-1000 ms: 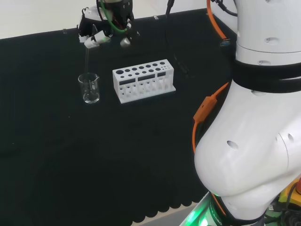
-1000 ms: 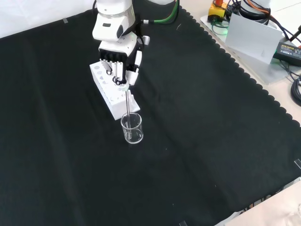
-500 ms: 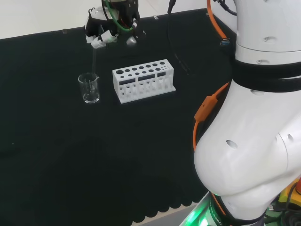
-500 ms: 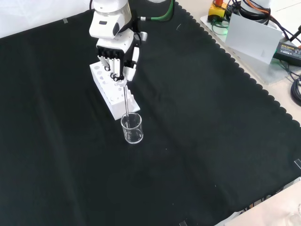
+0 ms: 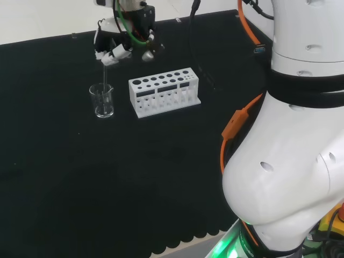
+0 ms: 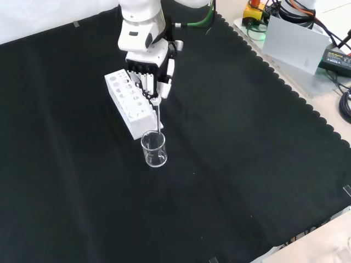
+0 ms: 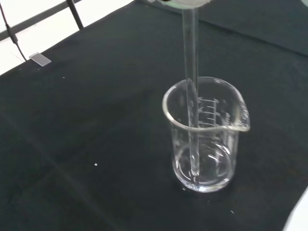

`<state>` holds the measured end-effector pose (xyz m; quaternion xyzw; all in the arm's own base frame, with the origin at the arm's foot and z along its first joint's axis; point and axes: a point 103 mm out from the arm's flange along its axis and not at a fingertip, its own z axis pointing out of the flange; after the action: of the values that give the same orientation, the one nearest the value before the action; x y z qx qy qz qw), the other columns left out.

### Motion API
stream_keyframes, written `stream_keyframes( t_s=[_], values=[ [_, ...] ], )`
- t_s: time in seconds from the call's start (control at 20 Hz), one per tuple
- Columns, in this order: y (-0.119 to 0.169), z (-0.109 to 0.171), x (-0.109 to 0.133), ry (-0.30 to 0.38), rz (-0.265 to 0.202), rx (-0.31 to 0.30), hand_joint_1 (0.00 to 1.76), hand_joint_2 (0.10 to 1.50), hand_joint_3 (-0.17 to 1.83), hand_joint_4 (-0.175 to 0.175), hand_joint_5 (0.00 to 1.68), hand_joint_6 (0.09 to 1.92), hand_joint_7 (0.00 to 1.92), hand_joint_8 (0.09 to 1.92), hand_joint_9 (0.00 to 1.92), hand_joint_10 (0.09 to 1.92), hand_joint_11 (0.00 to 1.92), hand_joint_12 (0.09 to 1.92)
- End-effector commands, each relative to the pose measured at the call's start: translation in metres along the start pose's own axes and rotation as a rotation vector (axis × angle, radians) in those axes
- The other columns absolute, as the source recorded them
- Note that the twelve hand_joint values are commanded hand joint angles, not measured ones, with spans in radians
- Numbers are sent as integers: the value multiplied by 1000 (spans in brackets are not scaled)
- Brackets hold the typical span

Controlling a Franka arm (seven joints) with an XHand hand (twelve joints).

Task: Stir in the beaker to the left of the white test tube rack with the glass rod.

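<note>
One beaker [image 6: 154, 149] on table [image 6: 247, 164], just beside white test tube rack [image 6: 128, 104]. My robot hand [image 6: 152, 68] above it, fingers pinching glass rod [image 7: 190, 91]. Rod tip inside beaker, apparently near bottom. Step: stirring. Next: circle tip gently, avoid knocking wall.

black cloth [image 6: 247, 164] (scalloped edge), pale bench [image 6: 329, 87]
</note>
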<state>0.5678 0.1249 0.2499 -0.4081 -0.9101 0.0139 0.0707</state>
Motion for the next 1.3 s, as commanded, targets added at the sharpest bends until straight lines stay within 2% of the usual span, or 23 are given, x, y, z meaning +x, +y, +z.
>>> stream_keyframes(
  t_s=[0.05,0.4,0.75,1.0,1.3],
  values=[
    [31,0,17,0,-32,-2,1313,1066,-175,-175,1260,553,1303,565,1873,467,1705,743],
    [34,-5,-5,-6,-18,-3,1313,1066,-175,-175,1260,552,1303,565,1873,468,1704,744],
    [9,-11,-24,-6,20,-15,1313,1066,-175,-175,1260,552,1303,565,1872,468,1703,745],
    [-5,-11,-15,-6,32,-16,1313,1066,-175,-175,1260,552,1303,564,1872,469,1703,745],
    [8,-9,11,0,-8,-23,1313,1065,-175,-175,1260,552,1304,564,1872,469,1703,746]
  ],
)
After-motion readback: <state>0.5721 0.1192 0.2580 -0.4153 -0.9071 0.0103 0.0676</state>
